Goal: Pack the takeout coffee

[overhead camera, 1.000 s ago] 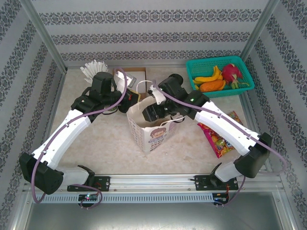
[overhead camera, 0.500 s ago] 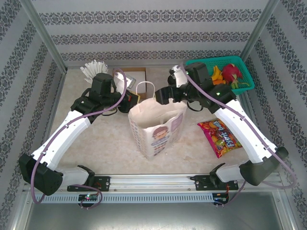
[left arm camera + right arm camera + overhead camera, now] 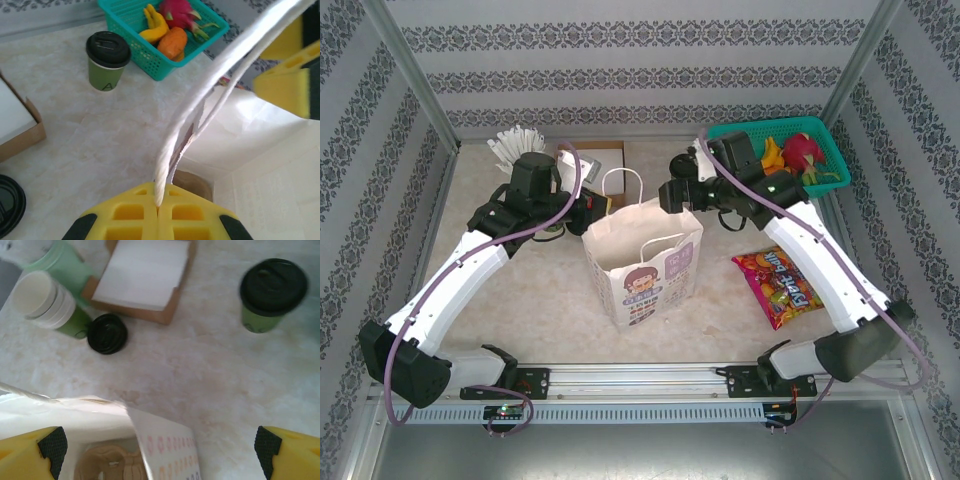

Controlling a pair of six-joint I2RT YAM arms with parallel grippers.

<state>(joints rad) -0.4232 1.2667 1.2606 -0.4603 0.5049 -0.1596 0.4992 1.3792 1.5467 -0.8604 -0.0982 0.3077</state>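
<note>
The takeout coffee point(image 3: 272, 295), a small olive-green cup with a black lid, stands on the table beyond the bag; the left wrist view has it point(image 3: 107, 60) next to the teal basket. The white paper bag point(image 3: 645, 265) stands open mid-table with a brown cup carrier point(image 3: 110, 465) at its bottom. My left gripper point(image 3: 158, 200) is shut on the bag's white rope handle point(image 3: 200, 100), at the bag's back left point(image 3: 588, 210). My right gripper point(image 3: 160, 450) is open and empty, hovering over the bag's back right corner point(image 3: 672, 192), short of the coffee.
A teal basket point(image 3: 717, 150) of fruit sits at the back right. A candy packet point(image 3: 785, 285) lies right of the bag. Back left are a cardboard box of napkins point(image 3: 145, 275), stacked cream cups point(image 3: 42, 300), a loose black lid point(image 3: 107, 333) and a pale green cup of white sticks point(image 3: 515, 145).
My right gripper has come up out of the bag, moved back toward the basket and opened wide. The bag stands more upright. My left gripper stays on the handle.
</note>
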